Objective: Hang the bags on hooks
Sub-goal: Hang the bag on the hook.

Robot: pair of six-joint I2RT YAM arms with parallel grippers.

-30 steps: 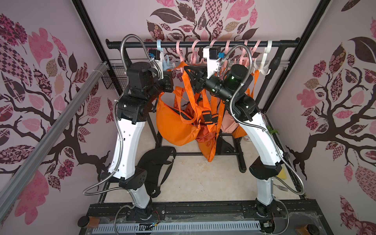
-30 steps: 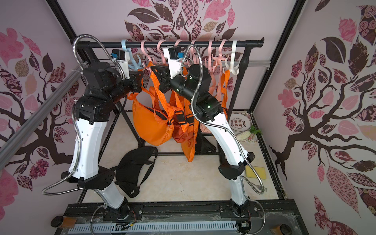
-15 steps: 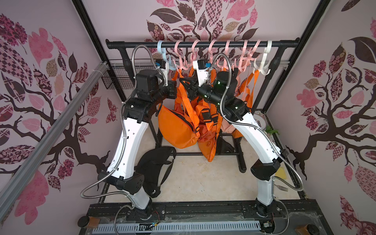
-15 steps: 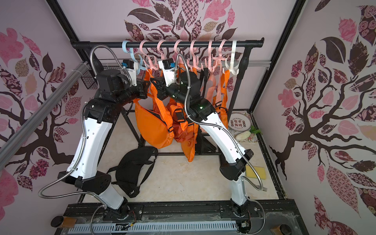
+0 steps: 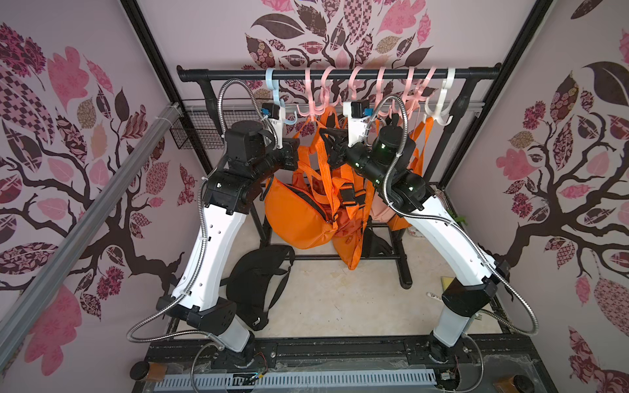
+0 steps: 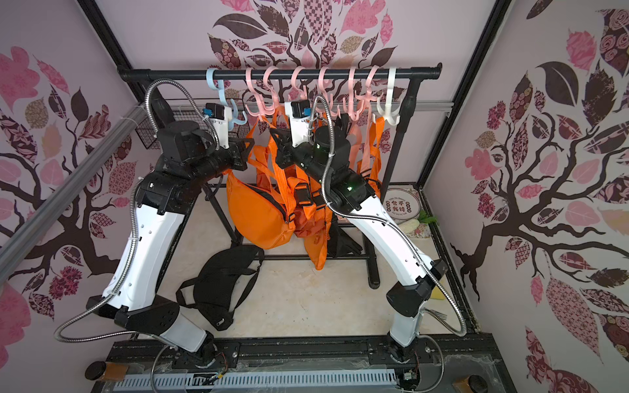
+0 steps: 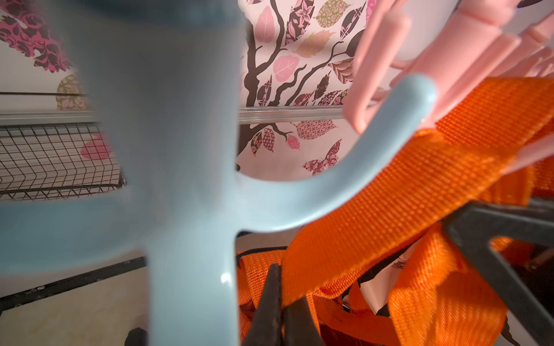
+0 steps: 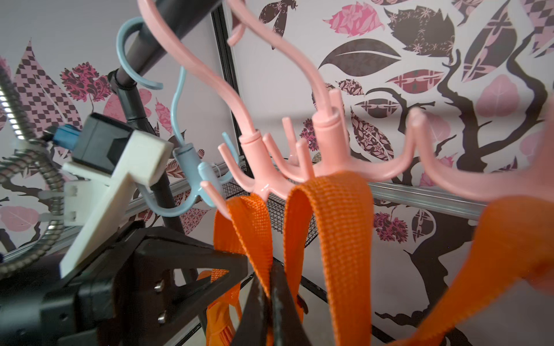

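Orange bag [image 5: 299, 214] is observed hanging beneath the rail [image 5: 231, 74]. Its strap [image 8: 248, 215] is looped over a prong of a pink hook [image 8: 254, 149] hung on the rail. Strap is pinched below the rail by the clenched right end effector [image 8: 271, 299]. Left end effector [image 7: 283, 308] is likewise clamped on strap webbing, nearer the rail's blue hook [image 7: 192, 239].

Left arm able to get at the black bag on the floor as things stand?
Probably not yet: left gripper is pinched on the orange strap by the blue hook. Path down to the black bag looks open.
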